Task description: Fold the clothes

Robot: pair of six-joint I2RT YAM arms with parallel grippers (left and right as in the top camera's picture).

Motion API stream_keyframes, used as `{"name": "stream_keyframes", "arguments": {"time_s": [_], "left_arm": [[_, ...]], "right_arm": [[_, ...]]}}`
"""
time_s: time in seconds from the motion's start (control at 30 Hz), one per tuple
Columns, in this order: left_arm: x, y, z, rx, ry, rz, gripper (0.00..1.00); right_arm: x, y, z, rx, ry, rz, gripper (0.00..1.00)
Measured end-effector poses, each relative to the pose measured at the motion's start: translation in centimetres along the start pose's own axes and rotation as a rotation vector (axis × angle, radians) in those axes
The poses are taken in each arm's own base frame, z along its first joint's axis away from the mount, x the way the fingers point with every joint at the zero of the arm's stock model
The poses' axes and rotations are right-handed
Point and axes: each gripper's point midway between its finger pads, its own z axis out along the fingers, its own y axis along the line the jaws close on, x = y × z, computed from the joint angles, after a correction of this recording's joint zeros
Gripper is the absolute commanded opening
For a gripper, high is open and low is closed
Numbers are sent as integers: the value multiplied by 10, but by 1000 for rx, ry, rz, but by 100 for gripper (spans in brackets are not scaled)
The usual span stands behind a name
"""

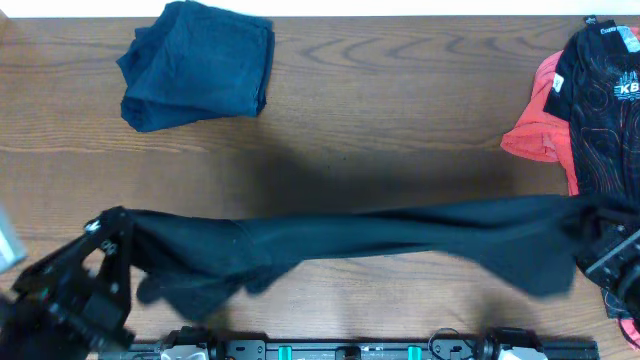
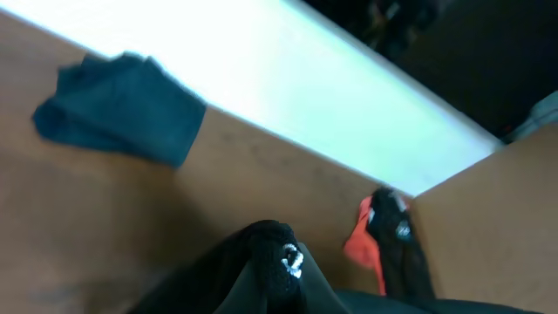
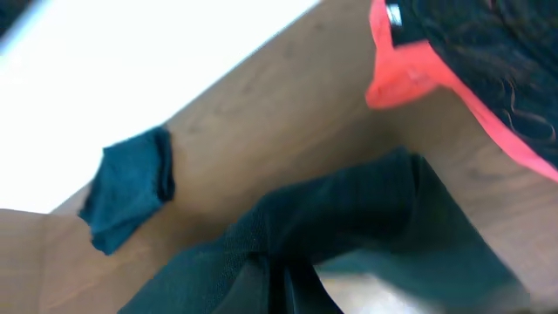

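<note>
The left claw point(image 1: 104, 234) and the right claw point(image 1: 600, 238) are each pinching one end of the plain black fabric garment point(image 1: 360, 240) — stretching it taut for folding.

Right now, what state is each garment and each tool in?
black garment, stretched between both tools.
navy garment, roughly folded, lying apart from the others.
coral-pink garment, crumpled, partly under the red-lined garment.
red-lined garment, unfolded, lying on the coral-pink garment.
left tool, shut on the black garment's end.
right tool, shut on its other end.
</note>
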Motion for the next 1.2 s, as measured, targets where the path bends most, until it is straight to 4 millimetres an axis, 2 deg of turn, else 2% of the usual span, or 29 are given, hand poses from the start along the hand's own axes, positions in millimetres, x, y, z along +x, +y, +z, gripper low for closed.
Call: {"name": "stream_keyframes", "arguments": {"time_s": [0.1, 0.2, 0.27, 0.37, 0.4, 0.47, 0.57, 0.63, 0.67, 0.73, 0.8, 0.87, 0.93, 0.97, 1.0, 1.03, 1.07, 1.2], "left_arm": [[-6, -7, -15, 28, -59, 13, 6], [-11, -6, -19, 14, -88, 8, 6], [-15, -2, -11, -12, -83, -2, 6], [-22, 9, 27, -74, -10, -26, 6], [-25, 14, 45, -101, 25, -33, 6], [-29, 28, 93, -168, 120, -44, 6], [-30, 54, 176, -256, 263, -68, 6], [-21, 78, 236, -315, 362, -88, 6], [-16, 87, 259, -334, 398, -94, 6], [-5, 109, 309, -366, 460, -100, 6], [5, 128, 352, -385, 498, -105, 7], [16, 142, 380, -399, 530, -105, 23], [30, 157, 402, -420, 568, -107, 39], [37, 165, 410, -436, 587, -116, 70], [45, 172, 418, -449, 611, -121, 94], [53, 179, 424, -463, 636, -124, 100], [62, 186, 430, -479, 664, -129, 98], [92, 208, 440, -532, 765, -131, 98]], "right_arm": [[-14, 12, -14, -59, -81, 0, 4], [-24, 18, -19, -85, -123, 13, 5], [-27, 18, -13, -74, -117, 27, 4], [-32, 19, 9, -34, -74, 46, 1], [-35, 19, 21, -14, -49, 53, 1], [-39, 18, 49, 30, 4, 67, 1], [-46, 18, 105, 95, 85, 84, 1], [-49, 15, 147, 137, 140, 92, 1], [-49, 14, 168, 157, 166, 94, 1], [-50, 11, 202, 182, 200, 100, 8], [-50, 8, 235, 205, 227, 106, 22], [-49, 4, 262, 227, 249, 108, 52], [-44, -2, 282, 254, 276, 112, 73], [-40, -5, 291, 269, 295, 110, 82], [-34, -8, 300, 286, 319, 109, 85], [-29, -13, 309, 306, 340, 107, 89], [-24, -18, 317, 324, 362, 103, 98], [-3, -36, 336, 398, 449, 70, 99]]}}
